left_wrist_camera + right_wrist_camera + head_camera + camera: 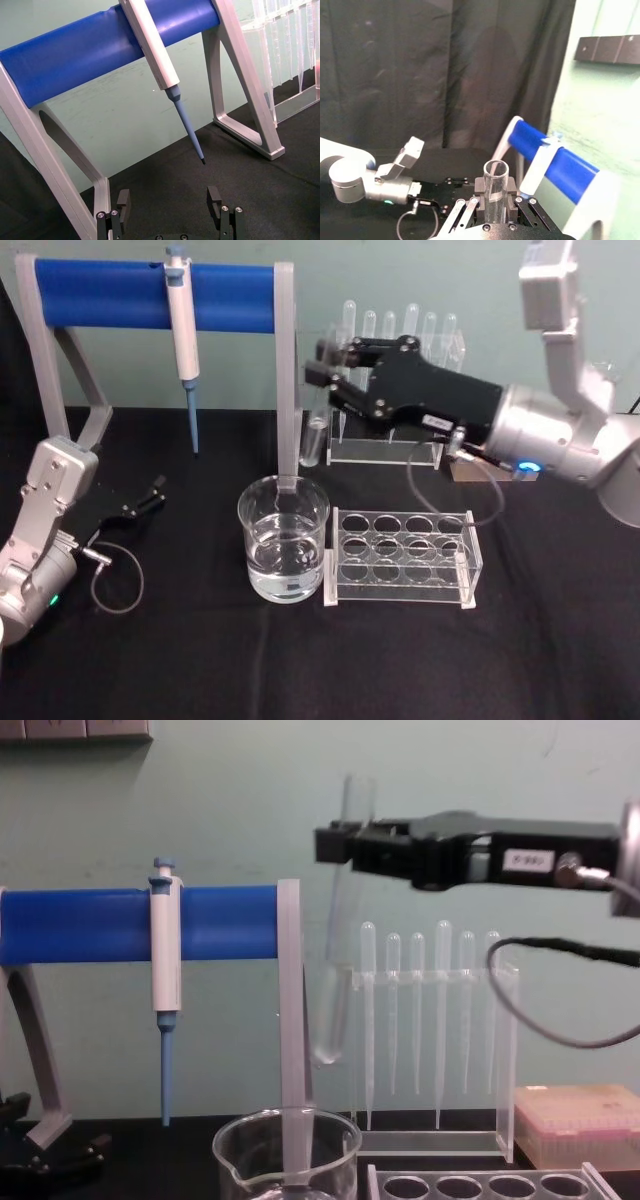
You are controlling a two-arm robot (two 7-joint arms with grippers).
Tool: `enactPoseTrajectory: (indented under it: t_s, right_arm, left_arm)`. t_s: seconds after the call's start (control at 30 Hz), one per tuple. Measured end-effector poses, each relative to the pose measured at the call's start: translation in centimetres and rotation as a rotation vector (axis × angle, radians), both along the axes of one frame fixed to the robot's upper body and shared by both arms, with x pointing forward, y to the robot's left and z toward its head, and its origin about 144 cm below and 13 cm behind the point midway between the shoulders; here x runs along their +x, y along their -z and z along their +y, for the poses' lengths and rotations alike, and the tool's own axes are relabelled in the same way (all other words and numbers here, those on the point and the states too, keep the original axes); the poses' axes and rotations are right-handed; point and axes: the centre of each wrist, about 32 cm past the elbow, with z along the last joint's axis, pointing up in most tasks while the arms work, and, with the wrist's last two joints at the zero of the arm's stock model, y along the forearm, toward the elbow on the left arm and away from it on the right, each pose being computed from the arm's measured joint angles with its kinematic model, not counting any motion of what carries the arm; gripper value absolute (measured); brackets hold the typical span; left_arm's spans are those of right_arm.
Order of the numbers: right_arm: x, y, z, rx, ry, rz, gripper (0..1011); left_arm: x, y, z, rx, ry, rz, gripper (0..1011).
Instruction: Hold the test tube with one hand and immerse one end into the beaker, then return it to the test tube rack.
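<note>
The test tube is a clear glass cylinder, hanging slightly tilted with its rounded end down and its open rim up. My right gripper is shut on its upper part. From the chest, the test tube hangs in the air above the beaker, its bottom end well clear of the rim, with the right gripper around it. The beaker stands mid-table, partly filled with clear liquid. The right wrist view shows the test tube clamped between the fingers. My left gripper rests open at the table's left.
A grey frame with a blue bar carries a white, blue-tipped pipettor at the back left. A clear multi-holed rack sits right of the beaker. A stand of thin pipettes is behind, and a pink box is at the right.
</note>
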Motion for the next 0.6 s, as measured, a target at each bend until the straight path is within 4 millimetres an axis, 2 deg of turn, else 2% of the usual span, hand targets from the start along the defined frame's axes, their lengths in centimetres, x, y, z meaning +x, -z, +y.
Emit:
enactPoseTrajectory:
  t_s: [0.2,0.3,0.6]
  right_arm:
    - [-1.0,-0.5,-2.3,-0.004,0.043,-0.003,242]
    - [-1.9,0.1,-3.9,-0.009,0.060,-0.008,242]
    - [-3.8,2.6,-6.8,-0.034,0.090,0.011,242]
  left_arm:
    - [0.0,0.0,0.0,0.000,0.000,0.000,1000]
    - [0.0,0.0,0.0,0.000,0.000,0.000,1000]
    - [0.0,0.0,0.0,0.000,0.000,0.000,1000]
